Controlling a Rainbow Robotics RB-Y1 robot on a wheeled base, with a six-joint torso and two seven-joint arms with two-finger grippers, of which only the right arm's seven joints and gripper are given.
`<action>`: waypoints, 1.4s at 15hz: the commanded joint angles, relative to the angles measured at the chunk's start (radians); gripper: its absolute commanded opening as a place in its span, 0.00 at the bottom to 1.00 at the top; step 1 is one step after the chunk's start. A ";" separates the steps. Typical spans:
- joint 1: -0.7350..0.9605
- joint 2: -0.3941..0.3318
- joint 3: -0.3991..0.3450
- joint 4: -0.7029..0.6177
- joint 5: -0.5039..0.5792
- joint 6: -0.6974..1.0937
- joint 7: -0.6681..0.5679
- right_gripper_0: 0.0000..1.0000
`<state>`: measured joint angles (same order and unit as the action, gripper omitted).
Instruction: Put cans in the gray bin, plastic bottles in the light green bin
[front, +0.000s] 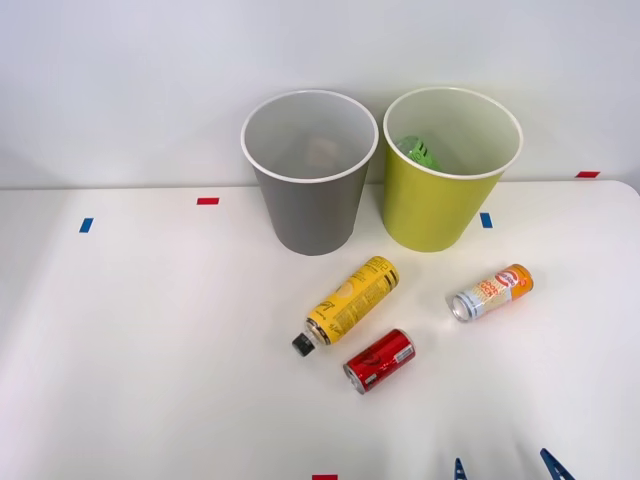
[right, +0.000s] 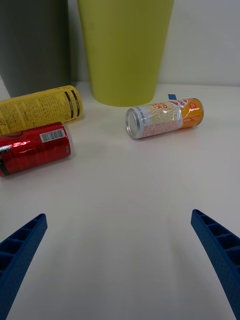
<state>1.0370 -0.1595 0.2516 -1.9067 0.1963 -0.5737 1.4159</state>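
Now spread wide and holding nothing: right gripper (right: 120, 250), low over the table. Straight ahead, well apart: orange-and-white can (right: 164, 118) on its side, long axis crosswise to the fingers' reach, just short of the light green bin (right: 125, 50). Ahead and off to one side: red can (right: 32, 147).

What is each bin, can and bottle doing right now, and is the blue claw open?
gray bin: upright.
light green bin: upright, green bottle inside.
yellow bottle: lying on table, capped.
red can: lying down.
orange-and-white can: lying down.
right gripper: open, holding nothing.
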 joint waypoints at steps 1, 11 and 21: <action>0.000 0.000 0.000 0.000 0.000 0.000 0.000 1.00; 0.000 0.000 0.000 0.000 0.000 0.000 0.000 1.00; 0.000 0.000 0.000 0.000 0.000 0.000 0.000 1.00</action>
<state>1.0370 -0.1595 0.2516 -1.9067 0.1963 -0.5737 1.4159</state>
